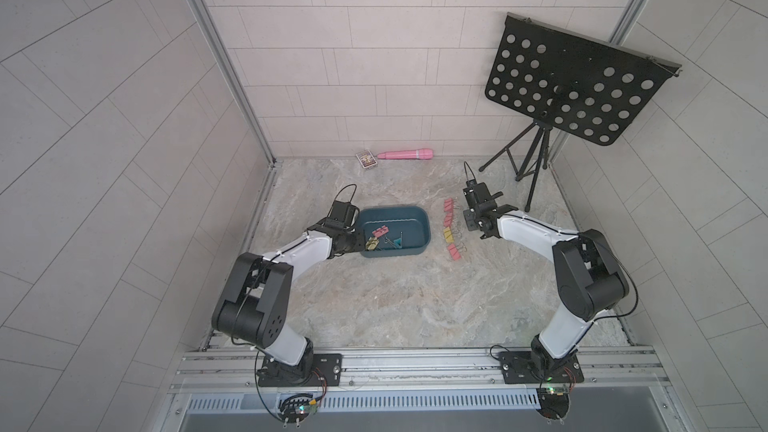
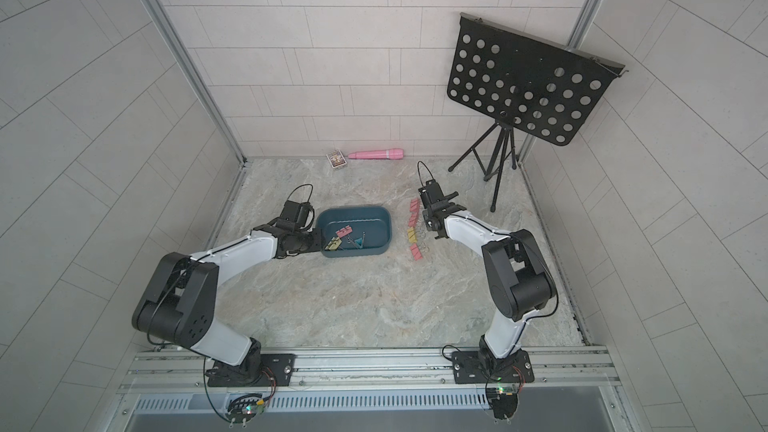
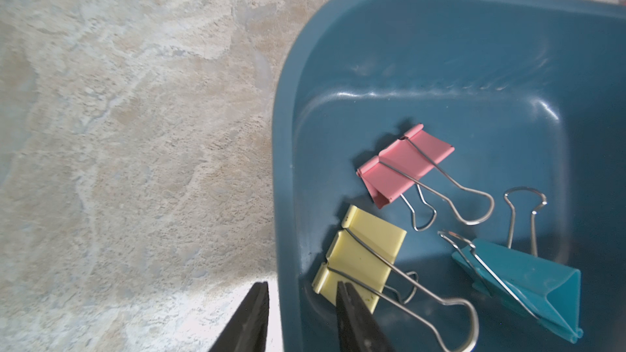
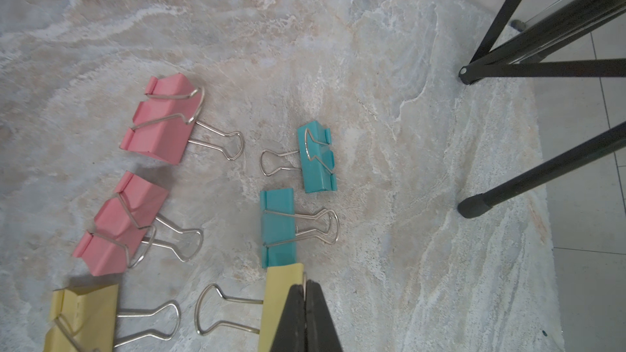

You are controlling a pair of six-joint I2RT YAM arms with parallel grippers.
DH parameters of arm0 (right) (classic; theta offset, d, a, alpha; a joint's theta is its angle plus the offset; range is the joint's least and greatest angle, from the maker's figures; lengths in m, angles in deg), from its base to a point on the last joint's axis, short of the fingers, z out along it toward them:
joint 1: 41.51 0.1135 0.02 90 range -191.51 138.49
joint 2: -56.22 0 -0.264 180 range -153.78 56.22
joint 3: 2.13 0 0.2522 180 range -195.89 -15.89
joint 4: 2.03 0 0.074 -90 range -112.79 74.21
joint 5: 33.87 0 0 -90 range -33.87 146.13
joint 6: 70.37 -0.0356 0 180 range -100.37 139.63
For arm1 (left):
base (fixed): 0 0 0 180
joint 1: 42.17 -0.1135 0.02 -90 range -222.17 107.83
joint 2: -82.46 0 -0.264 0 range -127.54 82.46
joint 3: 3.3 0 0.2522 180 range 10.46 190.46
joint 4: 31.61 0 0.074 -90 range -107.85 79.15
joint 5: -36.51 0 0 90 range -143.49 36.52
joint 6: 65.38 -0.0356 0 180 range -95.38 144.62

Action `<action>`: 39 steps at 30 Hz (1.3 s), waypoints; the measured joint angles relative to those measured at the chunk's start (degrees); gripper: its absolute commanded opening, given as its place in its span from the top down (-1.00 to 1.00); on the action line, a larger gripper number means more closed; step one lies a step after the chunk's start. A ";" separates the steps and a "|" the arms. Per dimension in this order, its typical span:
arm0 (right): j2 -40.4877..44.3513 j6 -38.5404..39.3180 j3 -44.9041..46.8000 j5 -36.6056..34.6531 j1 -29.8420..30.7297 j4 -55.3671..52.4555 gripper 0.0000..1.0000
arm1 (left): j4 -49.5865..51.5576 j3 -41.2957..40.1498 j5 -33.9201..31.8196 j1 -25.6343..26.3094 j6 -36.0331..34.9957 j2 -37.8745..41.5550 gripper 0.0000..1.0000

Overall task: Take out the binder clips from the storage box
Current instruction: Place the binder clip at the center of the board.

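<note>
The storage box [image 1: 403, 224] sits left of centre on the bench [image 1: 395, 305], open-topped, with its long side running left to right. Three binder clips [image 1: 380, 238] lie in it, bunched toward its left, near end: a pink clip [image 3: 403, 164], a yellow clip [image 3: 362, 255] and a teal clip [image 3: 528, 282]. They lie close together with their wire handles splayed.

The left gripper [image 3: 301, 284] is at the box's left wall. Its fingers [image 3: 247, 320] are narrow, one outside over the bench and one inside above the yellow clip's edge, with the wall between them. This reads as a pinch on the wall, probably to keep the light tub from sliding. As posed, it is not reaching for a clip.

The right gripper [image 4: 305, 282] is well right of the box, over the row of unloaded clips [image 1: 449, 218] that runs near to far on the bench. Its fingers are closed together on the raised handle of the pinched yellow clip [image 4: 281, 299], and a sliver of wire shows between the tips. The handle is a sensible hold, being thin and standing proud of the body. I cannot tell whether the body touches the bench yet.

Beside it lie pink, teal and yellow clips, side by side and apart, which leaves room for the next one. The music stand [image 1: 577, 85] has its legs just right of the row.

Judgement: the task is well past half, with three clips left in the box. The teal one nearly matches the tub's colour and may be the hardest to pick out.
</note>
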 measured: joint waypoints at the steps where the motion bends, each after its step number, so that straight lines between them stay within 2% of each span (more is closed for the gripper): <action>1: -0.48 -0.07 -0.52 0.00 0.00 -0.39 1.00 | 0.00 0.00 0.02 0.00 0.00 0.00 0.17; 17: -3.43 -0.79 -4.31 -0.20 0.02 -4.92 1.00 | 1.33 0.00 -0.85 0.00 -0.44 2.25 0.17; 39: -3.39 -1.90 -4.15 -0.44 0.83 -5.88 0.87 | 1.38 -0.33 -0.83 0.00 -0.46 2.25 0.17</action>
